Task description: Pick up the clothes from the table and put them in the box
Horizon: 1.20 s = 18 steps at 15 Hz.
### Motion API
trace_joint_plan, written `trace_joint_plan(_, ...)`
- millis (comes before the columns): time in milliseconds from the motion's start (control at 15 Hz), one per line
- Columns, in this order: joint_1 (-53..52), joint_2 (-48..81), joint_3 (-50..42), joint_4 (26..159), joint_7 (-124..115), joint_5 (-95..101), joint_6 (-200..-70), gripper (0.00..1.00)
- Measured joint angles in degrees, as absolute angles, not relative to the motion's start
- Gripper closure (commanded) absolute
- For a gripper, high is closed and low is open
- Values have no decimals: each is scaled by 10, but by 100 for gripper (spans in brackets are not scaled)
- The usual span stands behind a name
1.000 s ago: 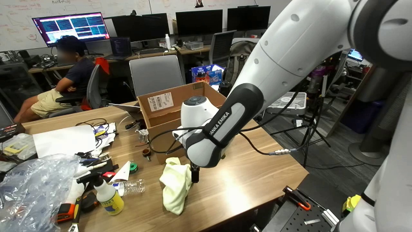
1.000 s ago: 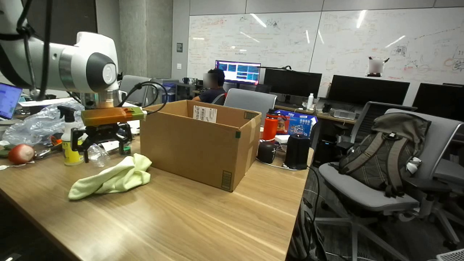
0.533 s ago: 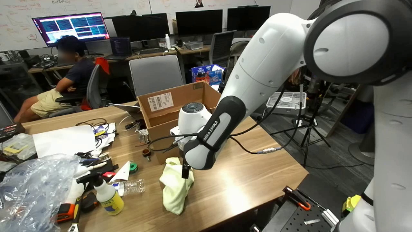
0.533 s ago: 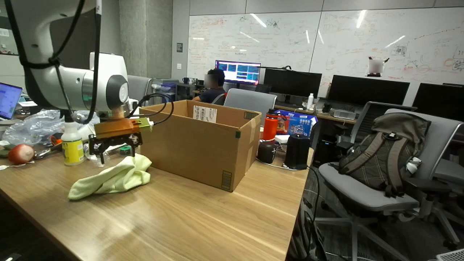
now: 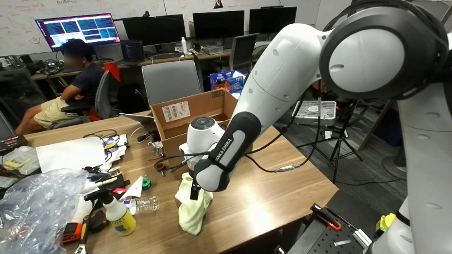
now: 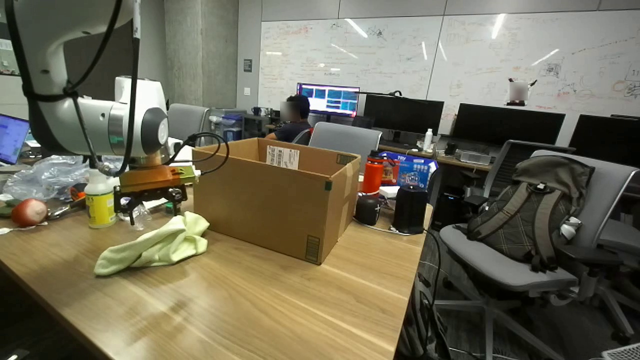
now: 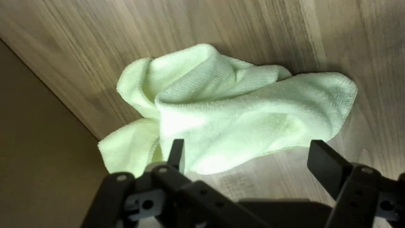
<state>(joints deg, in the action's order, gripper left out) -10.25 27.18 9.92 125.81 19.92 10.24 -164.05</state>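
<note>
- Exterior view, left end: a crinkled clear plastic bag (image 6: pixel 55 172) and, nearer, a round red-skinned object (image 6: pixel 29 212) lie on the rectangular light wood-grain table (image 6: pixel 280 310).
- A little right stands a white-and-yellow plastic spray bottle (image 6: pixel 100 205), upright and no part of the task.
- Nearer, and reaching right, lies the task's thing, a crumpled yellow-green fabric cloth (image 6: pixel 157 245), loose on the table, its right end bunched into raised folds, its left end flatter.
- Over it hang the black fingers (image 7: pixel 327 167), spread wide apart with nothing between them; they look clear of the fabric, and the wrist view shows the cloth just beyond and partly under them.
- Right of the cloth, and just beside its bunched end, stands a big open-topped brown cardboard box (image 6: pixel 260 207); whether the two touch is hard to tell, and its floor is mostly hidden.
- Step in hand, as I judge it: lining up above the cloth, with the grasp not yet made.
- Next move, I judge: centre the fingers over a raised fold, lower them nearly to the table without knocking the box wall, close firmly, then lift above the rim, go right and let go inside.
</note>
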Motion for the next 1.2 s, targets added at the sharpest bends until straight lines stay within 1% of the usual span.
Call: trace_joint_plan(1200,-127,372,74,1226,173,144,-1641,0)
